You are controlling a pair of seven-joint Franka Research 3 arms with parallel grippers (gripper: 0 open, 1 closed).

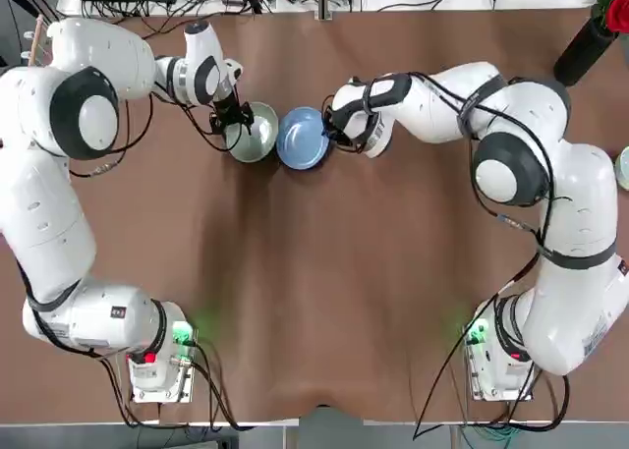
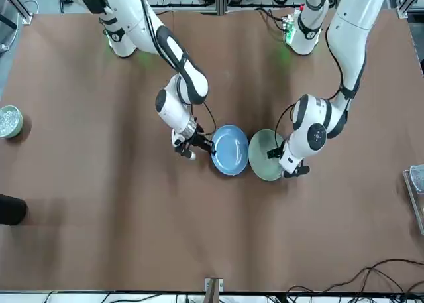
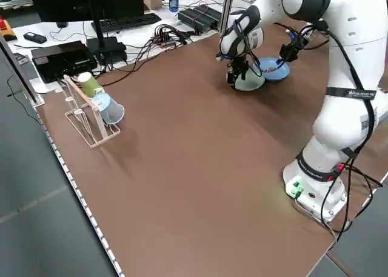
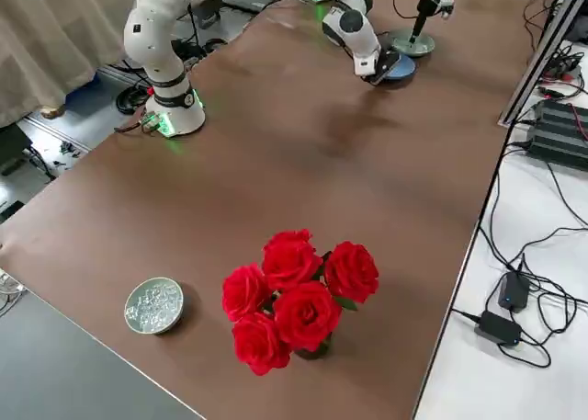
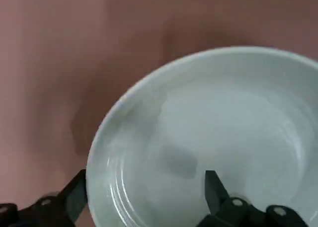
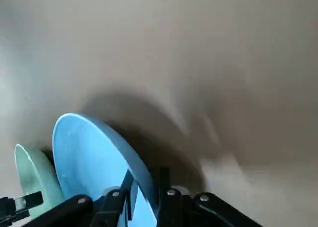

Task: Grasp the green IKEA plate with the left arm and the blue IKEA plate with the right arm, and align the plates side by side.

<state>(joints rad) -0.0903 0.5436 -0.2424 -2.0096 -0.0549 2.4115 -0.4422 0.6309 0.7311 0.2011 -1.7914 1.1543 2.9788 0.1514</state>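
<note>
Reaching over the far half of the brown surface (image 1: 324,302), both arms are at the two plates. The green IKEA plate (image 1: 256,133) is on the robot's left, the blue IKEA plate (image 1: 303,138) just beside it on the right. Can't tell if the rims touch.

Left claw (image 5: 146,172) is at the green plate's outer left side, fingers wide apart, straddling the rim: one inside the plate, one outside. No squeeze on it visible.

Right claw (image 6: 146,172) is at the blue plate's right side, narrow, closed on the rim with the plate wall between its fingers. The blue plate looks steep from the right wrist view; can't tell whether it is lifted. A dark shadow falls on the surface next to it.

Elsewhere: black vase (image 1: 585,51) with red roses (image 4: 299,300) at the far right, bowl of clear bits (image 4: 154,306) at the right edge, nearer the robot than the vase. White rack (image 3: 91,124) at the far left corner, with a green cup (image 3: 89,83) and a light blue cup (image 3: 109,108) on it. Past the far edge, a white desk (image 3: 136,34) has a monitor (image 3: 85,1), keyboard (image 3: 124,23) and tangled black cables (image 3: 163,36).
</note>
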